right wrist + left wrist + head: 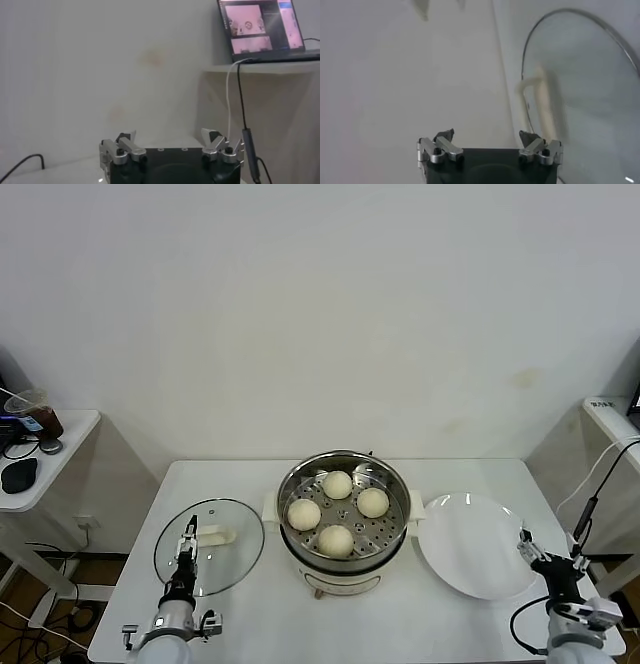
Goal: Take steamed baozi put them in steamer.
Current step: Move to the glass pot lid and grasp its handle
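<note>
Several cream-white steamed baozi [337, 484] lie on the perforated tray inside the shiny steel steamer [388, 482], which stands at the middle of the white table. My left gripper [187, 539] is low at the front left, open and empty, over the near part of a glass lid [232, 561]. The left wrist view shows its open gripper [487, 137] beside the lid's white handle [540, 105]. My right gripper [527, 542] is open and empty at the front right, next to the edge of a white plate [470, 544]. Its wrist view has the gripper [170, 137] facing the wall.
The flat plate to the right of the steamer holds nothing. A side table [60, 454] at the left carries a cup and a mouse. A shelf at the right holds a laptop [260, 27] with a hanging cable [240, 100].
</note>
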You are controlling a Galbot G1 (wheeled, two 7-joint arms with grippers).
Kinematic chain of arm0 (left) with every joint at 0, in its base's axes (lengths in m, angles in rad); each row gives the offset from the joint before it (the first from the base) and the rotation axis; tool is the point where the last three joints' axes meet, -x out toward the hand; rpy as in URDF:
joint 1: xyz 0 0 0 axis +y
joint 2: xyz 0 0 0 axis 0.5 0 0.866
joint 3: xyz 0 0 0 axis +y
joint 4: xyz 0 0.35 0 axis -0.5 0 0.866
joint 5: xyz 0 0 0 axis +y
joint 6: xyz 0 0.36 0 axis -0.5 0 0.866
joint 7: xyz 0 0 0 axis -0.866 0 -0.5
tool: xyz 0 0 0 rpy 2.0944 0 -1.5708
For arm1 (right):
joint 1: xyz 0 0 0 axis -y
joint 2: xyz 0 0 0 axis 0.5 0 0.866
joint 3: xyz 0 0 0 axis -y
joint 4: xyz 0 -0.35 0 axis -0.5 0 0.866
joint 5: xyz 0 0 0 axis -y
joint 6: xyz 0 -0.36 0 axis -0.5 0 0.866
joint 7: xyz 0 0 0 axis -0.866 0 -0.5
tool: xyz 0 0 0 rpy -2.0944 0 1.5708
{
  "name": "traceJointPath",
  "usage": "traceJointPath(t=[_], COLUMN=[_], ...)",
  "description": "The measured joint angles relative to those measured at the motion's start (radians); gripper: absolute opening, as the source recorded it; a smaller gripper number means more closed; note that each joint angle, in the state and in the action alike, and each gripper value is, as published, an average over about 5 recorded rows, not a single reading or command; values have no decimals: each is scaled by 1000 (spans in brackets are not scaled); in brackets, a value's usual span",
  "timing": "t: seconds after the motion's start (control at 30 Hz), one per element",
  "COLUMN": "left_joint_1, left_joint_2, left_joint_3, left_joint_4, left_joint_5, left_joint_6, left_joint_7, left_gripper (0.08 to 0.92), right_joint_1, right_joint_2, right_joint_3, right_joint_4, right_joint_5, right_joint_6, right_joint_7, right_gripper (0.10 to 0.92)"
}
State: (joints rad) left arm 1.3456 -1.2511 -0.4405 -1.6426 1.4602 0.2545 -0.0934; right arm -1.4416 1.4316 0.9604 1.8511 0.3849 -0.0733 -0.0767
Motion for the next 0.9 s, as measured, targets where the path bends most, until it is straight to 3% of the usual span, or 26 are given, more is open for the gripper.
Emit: traceJointPath(t=[0.9], left_joint_1=[-145], left_joint_2=[-35], left_joint_3=[33], left_joint_4=[176], left_joint_5=[-60], left_joint_6=[72], left_joint_7=[-20], left_gripper=[823], right_joint_1=[11], right_joint_2=[16], right_joint_3=[0], right_joint_4=[-60], right_joint_5=[-26], right_joint_6=[12], right_joint_7=[4], right_gripper=[823])
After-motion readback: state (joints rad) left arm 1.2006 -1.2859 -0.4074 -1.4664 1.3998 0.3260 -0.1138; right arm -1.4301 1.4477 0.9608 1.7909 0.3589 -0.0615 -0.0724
